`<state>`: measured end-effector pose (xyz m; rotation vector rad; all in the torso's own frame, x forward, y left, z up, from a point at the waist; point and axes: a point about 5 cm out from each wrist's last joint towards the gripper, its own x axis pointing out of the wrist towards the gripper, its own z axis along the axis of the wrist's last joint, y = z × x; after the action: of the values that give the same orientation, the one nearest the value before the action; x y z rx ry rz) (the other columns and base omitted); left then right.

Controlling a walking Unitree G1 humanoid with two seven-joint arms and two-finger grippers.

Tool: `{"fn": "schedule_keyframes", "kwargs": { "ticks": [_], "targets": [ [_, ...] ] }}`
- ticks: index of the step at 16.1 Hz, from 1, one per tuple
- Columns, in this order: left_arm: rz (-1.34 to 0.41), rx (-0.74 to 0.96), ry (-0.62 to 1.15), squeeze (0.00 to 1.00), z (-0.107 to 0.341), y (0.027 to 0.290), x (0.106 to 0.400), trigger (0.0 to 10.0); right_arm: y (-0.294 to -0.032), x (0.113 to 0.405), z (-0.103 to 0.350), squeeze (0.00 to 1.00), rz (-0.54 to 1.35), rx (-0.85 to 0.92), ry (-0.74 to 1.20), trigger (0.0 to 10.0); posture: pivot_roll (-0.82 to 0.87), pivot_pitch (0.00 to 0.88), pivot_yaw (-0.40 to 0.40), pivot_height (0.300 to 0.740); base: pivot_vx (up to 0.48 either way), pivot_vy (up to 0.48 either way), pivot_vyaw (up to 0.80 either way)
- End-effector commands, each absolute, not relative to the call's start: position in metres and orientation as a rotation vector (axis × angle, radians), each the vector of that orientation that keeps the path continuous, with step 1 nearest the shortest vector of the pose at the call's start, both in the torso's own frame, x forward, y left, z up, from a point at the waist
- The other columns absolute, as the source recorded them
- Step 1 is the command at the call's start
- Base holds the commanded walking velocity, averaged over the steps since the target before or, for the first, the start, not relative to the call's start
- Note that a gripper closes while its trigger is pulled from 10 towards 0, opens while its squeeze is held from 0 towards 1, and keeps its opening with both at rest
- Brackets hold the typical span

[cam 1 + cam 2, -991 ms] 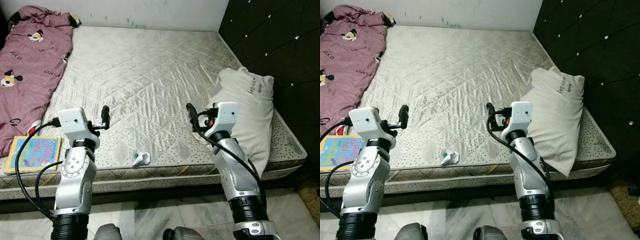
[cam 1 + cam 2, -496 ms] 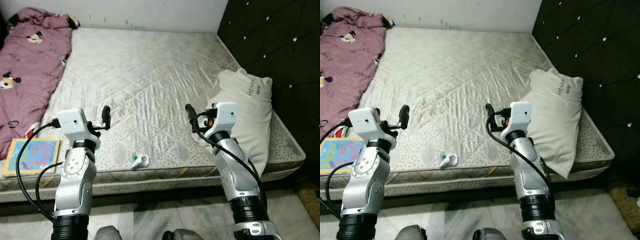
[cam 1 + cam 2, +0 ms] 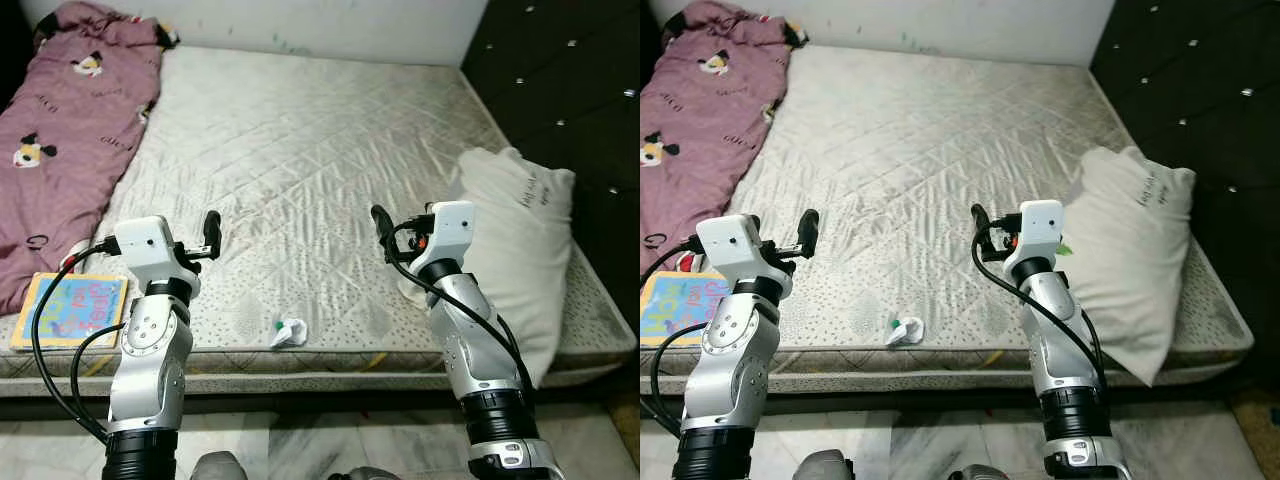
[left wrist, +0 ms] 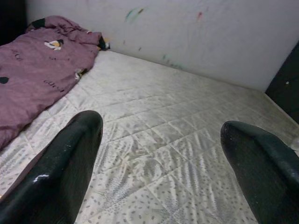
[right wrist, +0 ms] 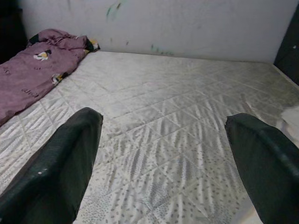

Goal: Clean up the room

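Observation:
A bare quilted mattress (image 3: pixel 300 150) lies before me. Near its front edge sits a small crumpled white wrapper with a green spot (image 3: pixel 289 332). A colourful picture book (image 3: pixel 70 308) rests at the front left corner, beside a maroon cartoon-print blanket (image 3: pixel 60 130) along the left side. A white pillow (image 3: pixel 520 250) leans at the right edge. My left gripper (image 3: pixel 211 232) and right gripper (image 3: pixel 380 228) hover above the front of the mattress, each open and holding nothing. In the wrist views the left fingers (image 4: pixel 70 154) and right fingers (image 5: pixel 70 154) stand wide apart over the bare quilting.
A dark tufted headboard (image 3: pixel 570 90) rises on the right. A white wall (image 3: pixel 300 25) with small paint marks runs behind the bed. Marble floor (image 3: pixel 300 450) shows below the mattress edge at my feet.
The whole picture has shifted, so the camera has moved; the bed, pillow and wrapper sit slightly further right in view. Both arms hold the same pose.

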<state>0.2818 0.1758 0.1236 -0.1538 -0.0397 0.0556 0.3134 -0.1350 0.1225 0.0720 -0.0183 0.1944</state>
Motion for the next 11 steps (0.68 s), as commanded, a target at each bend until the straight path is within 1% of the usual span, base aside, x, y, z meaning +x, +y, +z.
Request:
{"fn": "schedule_keyframes", "kwargs": {
  "ticks": [1,3,5,6,8,11],
  "targets": [
    [0.046,-0.145,-0.048,0.00,0.1255,0.1742,0.2825,10.0,-0.1356,0.3153,0.1267,0.00,0.202,0.056,-0.037,10.0,0.05,0.020,-0.087,0.740,0.000,0.000,0.00],
    [0.044,-0.144,-0.048,0.00,0.1258,0.1741,0.2828,10.0,-0.1356,0.3158,0.1269,0.00,0.203,0.054,-0.037,10.0,0.05,0.023,-0.087,0.740,0.000,0.000,0.00],
    [0.021,-0.157,-0.056,0.00,0.1276,0.1720,0.2831,10.0,-0.1353,0.3167,0.1277,0.00,0.204,0.052,-0.039,10.0,0.05,0.028,-0.086,0.740,0.291,0.000,0.00],
    [0.037,-0.151,-0.046,0.00,0.1265,0.1728,0.2835,10.0,-0.1354,0.3170,0.1278,0.00,0.203,0.052,-0.040,10.0,0.05,0.032,-0.087,0.740,0.244,0.000,0.00],
    [0.042,-0.153,-0.048,0.00,0.1271,0.1734,0.2837,10.0,-0.1354,0.3175,0.1281,0.00,0.202,0.052,-0.040,10.0,0.05,0.035,-0.087,0.740,0.000,0.000,0.00],
    [0.035,-0.153,-0.053,0.00,0.1279,0.1734,0.2839,10.0,-0.1350,0.3183,0.1281,0.00,0.203,0.054,-0.039,10.0,0.05,0.039,-0.088,0.740,0.314,0.000,0.00]
  ]
}}
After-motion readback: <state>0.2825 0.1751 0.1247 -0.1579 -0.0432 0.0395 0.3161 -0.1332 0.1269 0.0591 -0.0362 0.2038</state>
